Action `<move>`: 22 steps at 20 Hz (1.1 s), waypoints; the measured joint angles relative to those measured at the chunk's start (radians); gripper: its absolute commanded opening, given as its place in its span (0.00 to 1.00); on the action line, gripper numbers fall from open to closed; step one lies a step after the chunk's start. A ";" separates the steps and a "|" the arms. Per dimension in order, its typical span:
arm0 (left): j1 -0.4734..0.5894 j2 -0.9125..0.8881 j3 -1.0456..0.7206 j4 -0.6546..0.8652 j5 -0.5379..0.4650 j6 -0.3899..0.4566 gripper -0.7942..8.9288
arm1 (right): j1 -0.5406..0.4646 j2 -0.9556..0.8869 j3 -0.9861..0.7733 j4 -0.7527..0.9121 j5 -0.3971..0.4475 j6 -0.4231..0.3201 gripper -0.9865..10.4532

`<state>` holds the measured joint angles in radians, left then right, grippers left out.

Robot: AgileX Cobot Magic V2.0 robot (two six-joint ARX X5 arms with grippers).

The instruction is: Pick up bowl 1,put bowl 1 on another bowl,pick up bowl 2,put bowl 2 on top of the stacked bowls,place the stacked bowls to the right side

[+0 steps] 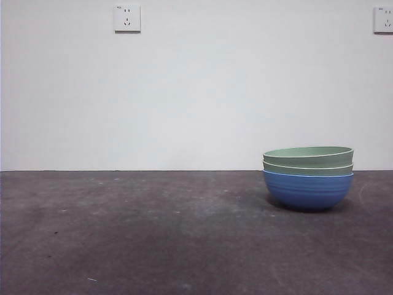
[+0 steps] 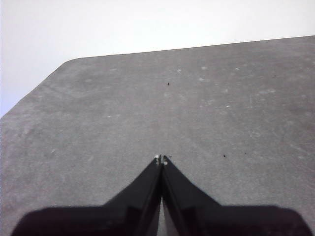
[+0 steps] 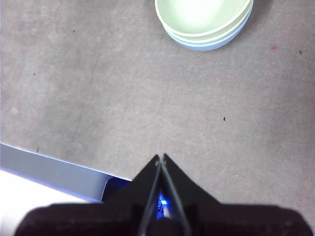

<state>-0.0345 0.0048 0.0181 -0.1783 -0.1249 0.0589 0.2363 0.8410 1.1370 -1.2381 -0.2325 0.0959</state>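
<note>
The stacked bowls (image 1: 308, 177) stand on the right of the dark table in the front view: a blue ribbed bowl (image 1: 307, 190) at the bottom and two pale green bowls (image 1: 308, 156) nested in it. The right wrist view shows the same stacked bowls (image 3: 204, 22) from above, well ahead of my right gripper (image 3: 160, 158), which is shut and empty. My left gripper (image 2: 161, 159) is shut over bare table, with no bowl in its view. Neither arm shows in the front view.
A grey table (image 1: 153, 233) runs to a white wall with two sockets (image 1: 127, 18). The table's edge (image 3: 54, 169) with a blue-lit strip lies close to my right gripper. The table's rounded corner (image 2: 69, 64) lies ahead of my left gripper.
</note>
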 measured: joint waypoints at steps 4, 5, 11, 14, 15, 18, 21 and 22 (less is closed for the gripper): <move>0.000 0.000 0.000 0.000 0.000 0.000 0.08 | 0.000 0.000 0.000 0.000 0.000 0.000 0.09; 0.000 0.000 0.000 0.000 0.000 0.000 0.08 | 0.000 0.000 0.000 0.000 0.000 0.000 0.09; 0.000 0.000 0.000 0.000 0.000 0.000 0.08 | -0.076 -0.160 -0.071 0.328 0.031 -0.052 0.09; 0.000 0.000 0.000 0.000 0.000 0.000 0.08 | -0.137 -0.321 -0.259 0.540 0.007 -0.065 0.09; 0.000 0.000 0.000 0.000 0.000 0.000 0.08 | -0.154 -0.370 -0.345 0.613 0.007 -0.070 0.09; 0.000 0.000 0.000 0.000 0.000 0.000 0.08 | -0.172 -0.525 -0.634 0.874 0.006 -0.064 0.09; 0.000 0.000 0.000 0.000 0.000 0.000 0.08 | -0.172 -0.637 -0.819 1.022 0.010 -0.030 0.09; 0.000 0.000 0.000 0.000 0.000 0.000 0.08 | -0.172 -0.665 -0.861 1.037 0.023 -0.024 0.09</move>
<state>-0.0345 0.0048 0.0181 -0.1783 -0.1253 0.0589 0.0643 0.1764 0.2764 -0.2012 -0.2096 0.0723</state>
